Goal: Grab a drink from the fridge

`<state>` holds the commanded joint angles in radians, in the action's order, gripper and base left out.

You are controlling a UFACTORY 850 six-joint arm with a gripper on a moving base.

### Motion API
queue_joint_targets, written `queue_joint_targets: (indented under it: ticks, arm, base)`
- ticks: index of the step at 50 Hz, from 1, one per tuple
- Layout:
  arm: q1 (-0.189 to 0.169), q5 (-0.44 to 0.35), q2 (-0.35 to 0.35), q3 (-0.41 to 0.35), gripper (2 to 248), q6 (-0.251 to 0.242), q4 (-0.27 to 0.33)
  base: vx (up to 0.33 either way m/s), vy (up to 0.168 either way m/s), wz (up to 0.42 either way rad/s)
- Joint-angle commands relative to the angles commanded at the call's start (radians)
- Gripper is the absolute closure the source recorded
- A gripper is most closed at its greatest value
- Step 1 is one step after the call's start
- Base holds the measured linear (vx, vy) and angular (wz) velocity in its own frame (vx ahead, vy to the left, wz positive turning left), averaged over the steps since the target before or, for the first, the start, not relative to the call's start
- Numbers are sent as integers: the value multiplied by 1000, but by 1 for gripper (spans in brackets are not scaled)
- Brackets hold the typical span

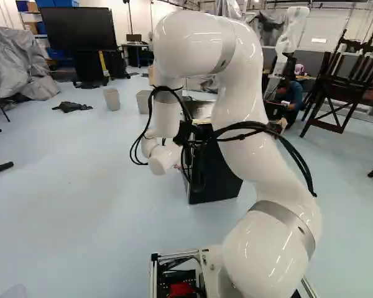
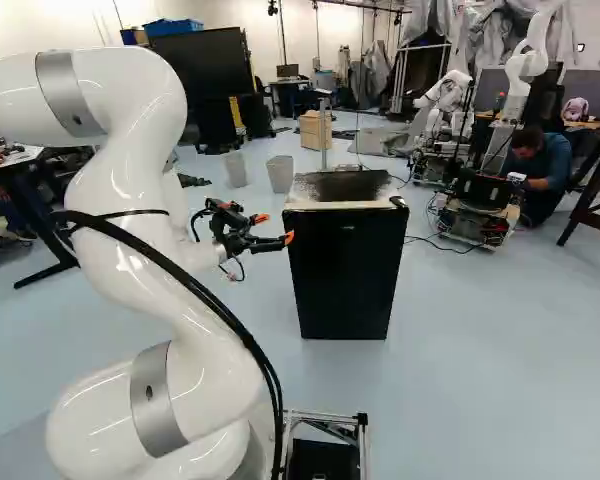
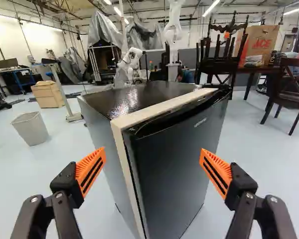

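Black two-fingered pincer wide open before a squat black fridge.
Ahead of the pincer, the fridge's flat black door looks shut; I can't see any drink, presumably it's inside. That near corner worries me: pushing in at this slant could shove the fridge askew, and a shallow catch on the dark curved top lip might slip off.

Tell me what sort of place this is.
Most likely a robotics lab or workshop: beyond the fridge stands another robot, white like my arm; grey sheeting drapes over equipment, and a monitor sits on a desk.
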<state>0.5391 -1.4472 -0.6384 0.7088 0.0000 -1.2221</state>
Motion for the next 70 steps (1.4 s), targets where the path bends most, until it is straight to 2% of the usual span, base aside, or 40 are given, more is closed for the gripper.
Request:
queue_joint_targets:
  ticks: [15,37,52,70]
  arm:
    - [5,0,-31,57,3,0,-45]
    - [-14,0,-71,135,3,0,-111]
    - [-25,0,-91,173,3,0,-118]
    - [-34,0,-94,180,3,0,-118]
  base:
    - [0,0,0]
    - [0,0,0]
    - [0,0,0]
    - [0,0,0]
